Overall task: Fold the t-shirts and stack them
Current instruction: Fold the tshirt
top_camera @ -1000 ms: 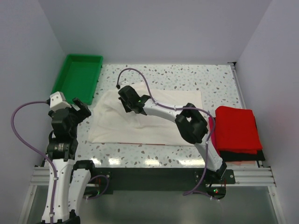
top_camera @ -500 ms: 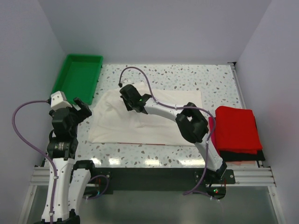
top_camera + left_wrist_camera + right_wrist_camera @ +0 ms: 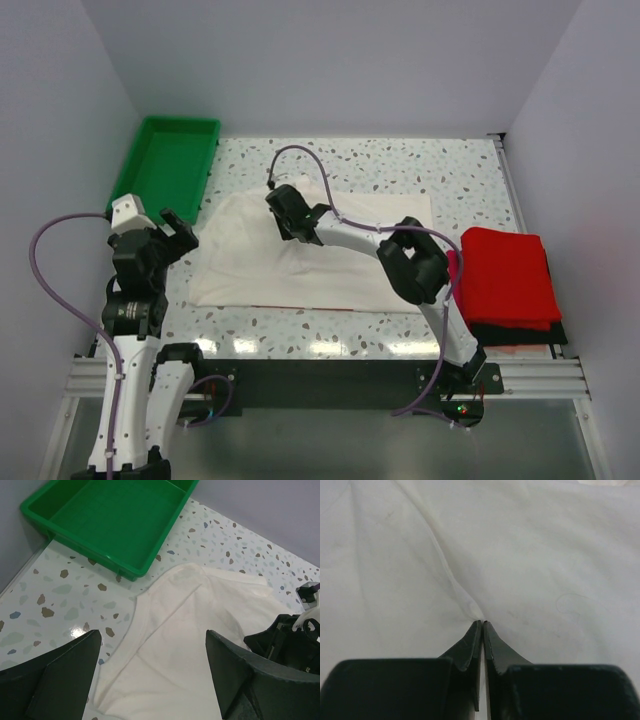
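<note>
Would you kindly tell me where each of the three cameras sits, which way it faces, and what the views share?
Top external: above and behind the bases, looking down on the table; both arms, left tool and right tool show.
Left wrist: on the left arm, facing out over green tray and off-white t-shirt; its open fingers show.
Right wrist: close above the shirt, looking down; its shut tool pinches a crease.
Shared: all show the off-white t-shirt; top and left wrist share the tray.

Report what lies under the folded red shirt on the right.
A black shirt shows beneath the red shirt, peeking out along its near edge. Whether anything else lies between them is covered.
</note>
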Controlling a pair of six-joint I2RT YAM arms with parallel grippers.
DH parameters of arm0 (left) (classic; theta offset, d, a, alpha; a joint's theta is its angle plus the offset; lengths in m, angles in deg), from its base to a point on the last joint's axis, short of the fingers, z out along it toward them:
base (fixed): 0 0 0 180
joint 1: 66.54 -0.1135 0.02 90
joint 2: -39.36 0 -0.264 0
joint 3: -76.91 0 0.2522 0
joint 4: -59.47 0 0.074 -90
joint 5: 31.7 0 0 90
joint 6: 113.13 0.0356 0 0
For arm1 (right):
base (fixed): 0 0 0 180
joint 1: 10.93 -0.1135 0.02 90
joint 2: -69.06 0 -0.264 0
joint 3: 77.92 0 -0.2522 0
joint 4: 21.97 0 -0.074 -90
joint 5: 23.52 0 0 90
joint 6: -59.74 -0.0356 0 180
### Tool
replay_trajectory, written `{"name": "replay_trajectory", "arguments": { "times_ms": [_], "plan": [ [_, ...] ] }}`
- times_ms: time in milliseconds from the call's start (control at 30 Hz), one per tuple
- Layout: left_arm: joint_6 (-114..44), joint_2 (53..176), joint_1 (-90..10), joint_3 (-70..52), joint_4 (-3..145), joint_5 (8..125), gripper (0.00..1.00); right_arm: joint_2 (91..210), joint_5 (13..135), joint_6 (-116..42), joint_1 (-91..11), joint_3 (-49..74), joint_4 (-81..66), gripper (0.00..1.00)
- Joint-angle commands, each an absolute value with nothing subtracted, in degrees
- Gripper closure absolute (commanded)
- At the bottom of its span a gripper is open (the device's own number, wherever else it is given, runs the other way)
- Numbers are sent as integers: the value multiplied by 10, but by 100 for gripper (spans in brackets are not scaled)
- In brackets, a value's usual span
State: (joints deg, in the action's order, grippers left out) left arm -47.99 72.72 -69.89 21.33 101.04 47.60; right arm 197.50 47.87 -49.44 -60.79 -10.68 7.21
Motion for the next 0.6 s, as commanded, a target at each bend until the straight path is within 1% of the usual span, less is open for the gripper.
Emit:
{"name": "replay_trajectory", "arguments": {
  "times_ms": [0, 67, 300, 433, 533, 567],
  "plan": [
    [-469, 732, -702, 216, 986, 485, 10, 1923, 459, -513, -599, -98, 45, 94],
    [-468, 735, -702, 215, 986, 487, 10, 1923, 465, -512, -596, -99, 39, 91],
    [-467, 748, -702, 216, 985, 492, 10, 1939, 509, -504, -579, -117, 23, 91],
    [-464, 754, -702, 216, 982, 498, 10, 1947, 529, -492, -579, -121, 9, 88],
    [-465, 768, -703, 211, 978, 510, 10, 1941, 521, -493, -577, -126, 21, 84],
    [-473, 774, -702, 207, 973, 522, 10, 1934, 520, -494, -575, -120, 22, 79]
  ]
}}
